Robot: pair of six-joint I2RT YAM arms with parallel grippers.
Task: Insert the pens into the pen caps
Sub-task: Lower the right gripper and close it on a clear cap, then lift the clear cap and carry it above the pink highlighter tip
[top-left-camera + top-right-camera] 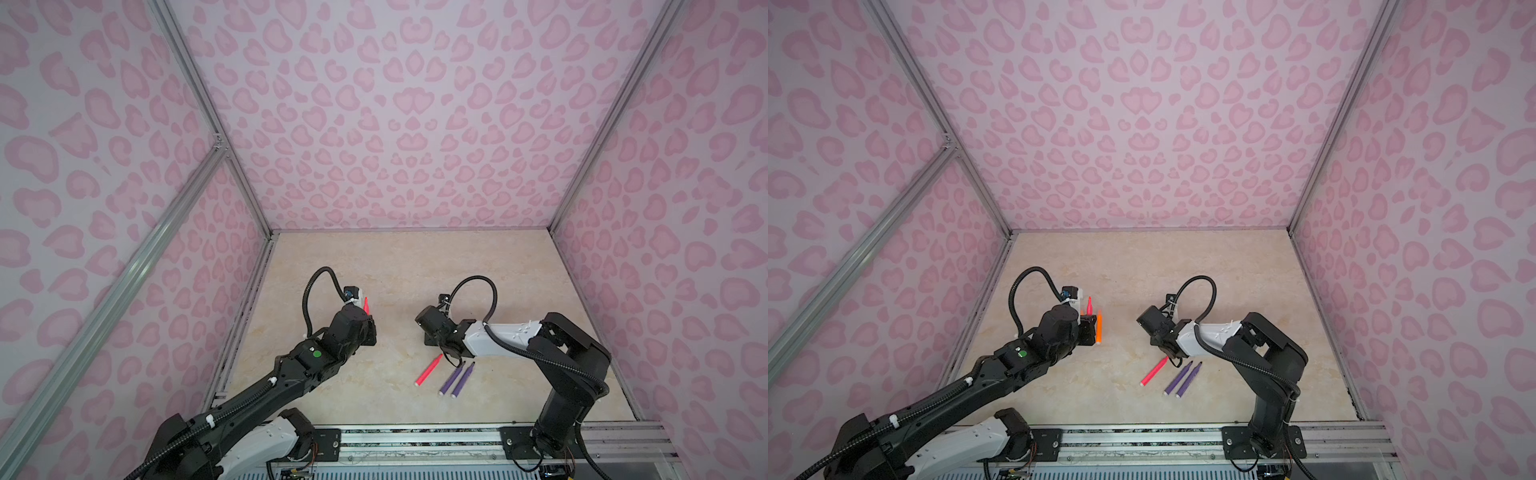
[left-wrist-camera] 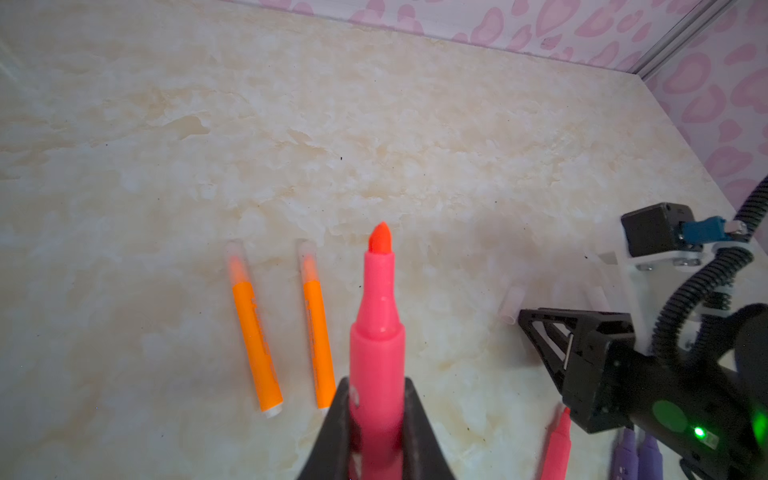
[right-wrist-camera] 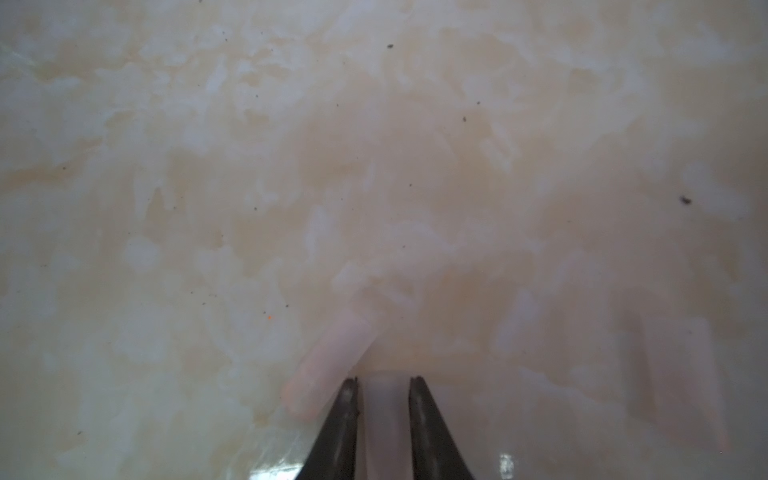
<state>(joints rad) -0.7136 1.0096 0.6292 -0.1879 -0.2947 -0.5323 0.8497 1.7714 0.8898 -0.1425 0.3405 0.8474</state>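
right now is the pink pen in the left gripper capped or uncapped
Uncapped: the pink pen in the left gripper shows a bare tip.

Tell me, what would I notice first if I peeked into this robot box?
Probably the pink spotted walls all around. Next, the bright pink pen poking out of the left jaws, with two orange pens lying side by side on the table close by. Near the right arm, another pink pen and two purple pens lie on the table.
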